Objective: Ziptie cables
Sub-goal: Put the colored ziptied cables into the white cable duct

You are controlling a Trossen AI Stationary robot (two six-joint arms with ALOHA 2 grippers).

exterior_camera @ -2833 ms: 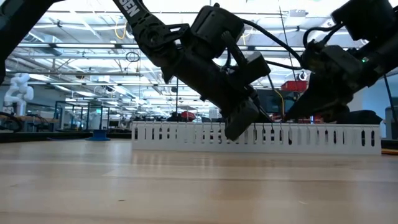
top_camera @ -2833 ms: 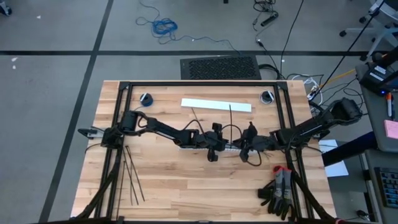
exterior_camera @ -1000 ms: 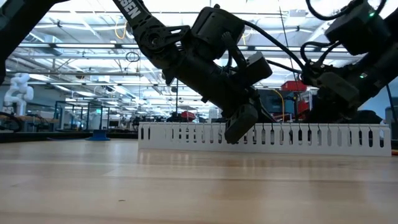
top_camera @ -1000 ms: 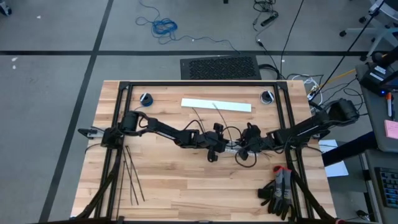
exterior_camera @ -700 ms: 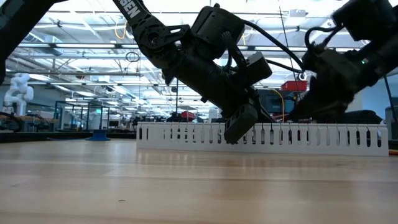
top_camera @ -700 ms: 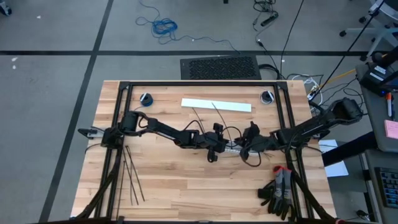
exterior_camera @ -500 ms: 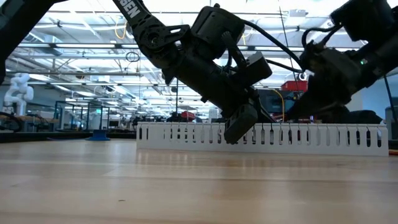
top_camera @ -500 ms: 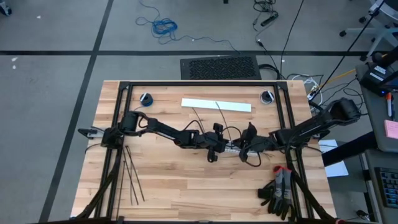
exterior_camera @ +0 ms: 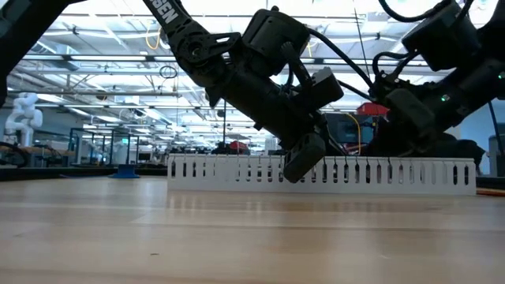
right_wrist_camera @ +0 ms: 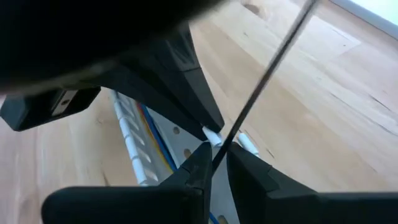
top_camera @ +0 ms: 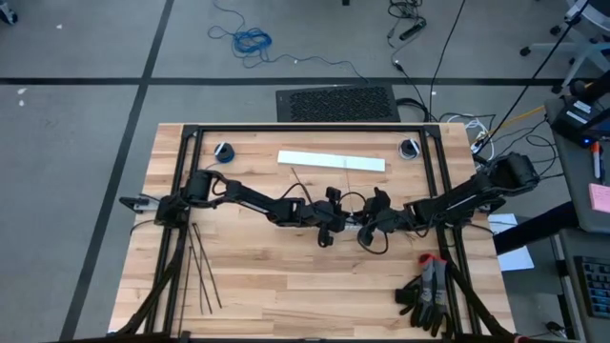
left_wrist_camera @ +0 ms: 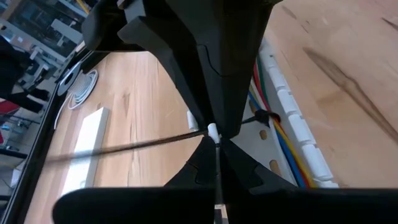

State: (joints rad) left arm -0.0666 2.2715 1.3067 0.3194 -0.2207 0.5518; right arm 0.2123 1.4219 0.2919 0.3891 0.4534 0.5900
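Left gripper (top_camera: 327,229) is clenched on, and right gripper (right_wrist_camera: 214,152) is part open around, one thin black plastic ziptie (right_wrist_camera: 268,74); it's probably light, springy, best pinched near the end.

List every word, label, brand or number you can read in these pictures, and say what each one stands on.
"SEN": white capitals, cut off at the picture's edge, on the left arm in the low view.
Right wrist view: a pale label on the dark arm housing, too blurred to read.
Nothing else is legible.
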